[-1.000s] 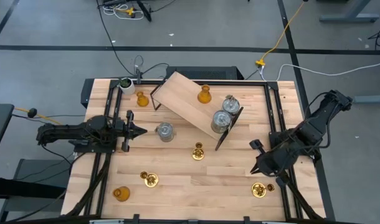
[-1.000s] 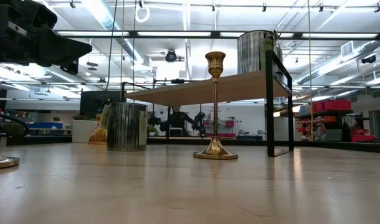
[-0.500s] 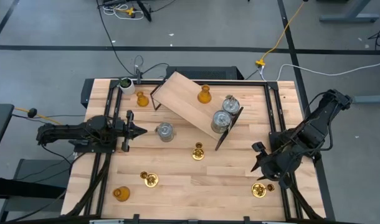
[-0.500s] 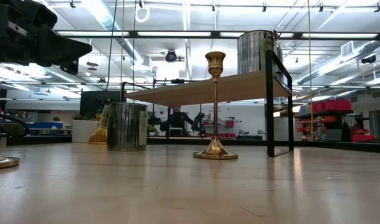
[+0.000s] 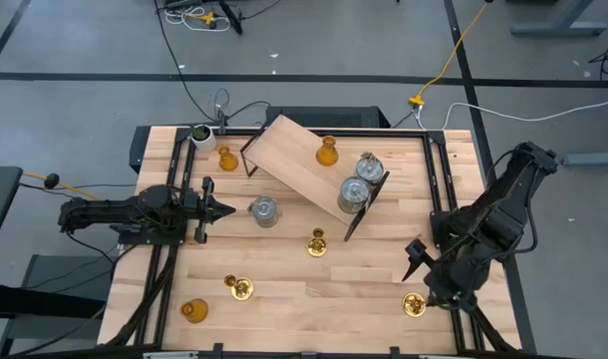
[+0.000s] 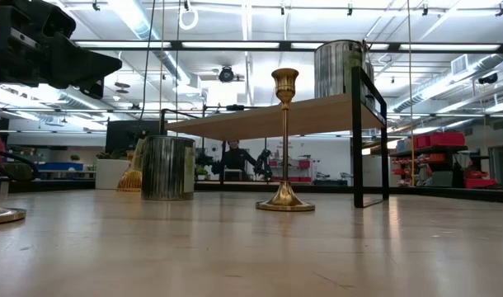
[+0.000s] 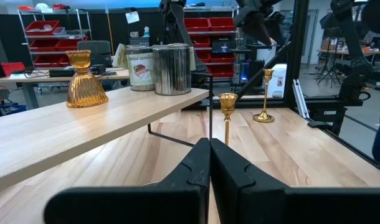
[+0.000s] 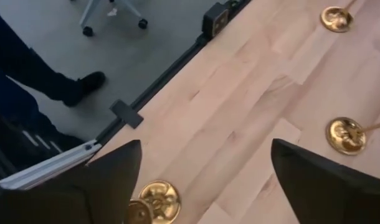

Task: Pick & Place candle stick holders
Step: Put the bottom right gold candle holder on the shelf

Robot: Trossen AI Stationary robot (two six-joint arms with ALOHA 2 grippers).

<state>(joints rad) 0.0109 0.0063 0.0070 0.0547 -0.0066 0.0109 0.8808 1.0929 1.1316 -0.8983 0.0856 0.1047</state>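
The candle stick holders are scattered. On the tilted wooden shelf [image 5: 304,160] stand an amber glass one [image 5: 327,152] and two silver cylinders [image 5: 361,179]. On the table stand a silver cylinder [image 5: 264,210], brass sticks [image 5: 317,242] [image 5: 240,287] [image 5: 414,304] and amber ones [image 5: 226,159] [image 5: 193,310]. My right gripper [image 5: 424,277] hangs open above the near right corner, tilted down, with the brass base [image 8: 156,200] beside one finger [image 8: 109,180]. My left gripper [image 5: 219,209] waits shut at the table's left, pointing level.
A small white pot with a green plant [image 5: 199,135] stands at the far left corner. The shelf's black frame [image 5: 366,204] stands near the table's middle. A person's dark shoe and legs [image 8: 84,84] show on the floor beyond the table's edge. Bare wood lies along the near edge.
My right gripper has swung toward the table's near edge and the brass holder at the near right corner, sinking slightly and rolling a little. Its fingers have opened wide. No holder has moved.
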